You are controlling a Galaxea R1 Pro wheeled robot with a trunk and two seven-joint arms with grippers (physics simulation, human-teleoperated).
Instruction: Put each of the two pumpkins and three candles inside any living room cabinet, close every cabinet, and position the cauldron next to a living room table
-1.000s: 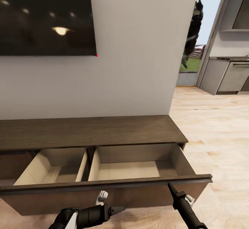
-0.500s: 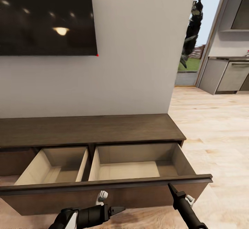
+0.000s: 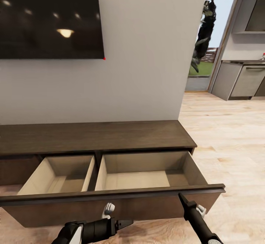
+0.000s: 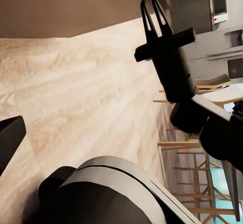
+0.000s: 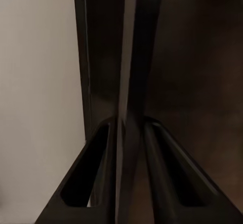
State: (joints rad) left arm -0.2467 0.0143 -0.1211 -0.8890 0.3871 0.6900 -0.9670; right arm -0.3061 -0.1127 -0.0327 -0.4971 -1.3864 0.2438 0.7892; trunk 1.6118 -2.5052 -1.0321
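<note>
At the drawer lip of the cabinet [image 3: 110,135], the right gripper [image 3: 181,197] was kept clamped on the front edge; the drawer looked pulled slightly further, empty so far. Left gripper [image 3: 127,222] was empty.

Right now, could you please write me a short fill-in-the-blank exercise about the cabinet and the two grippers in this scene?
1. The cabinet has its wide drawer pulled ____.
2. The drawer's two beige compartments hold ____.
3. The right gripper has its fingertips at the drawer front's top ____.
4. The left gripper sits ____ than the drawer front, over the wood floor.

Missing words: open; nothing; edge; lower
</note>
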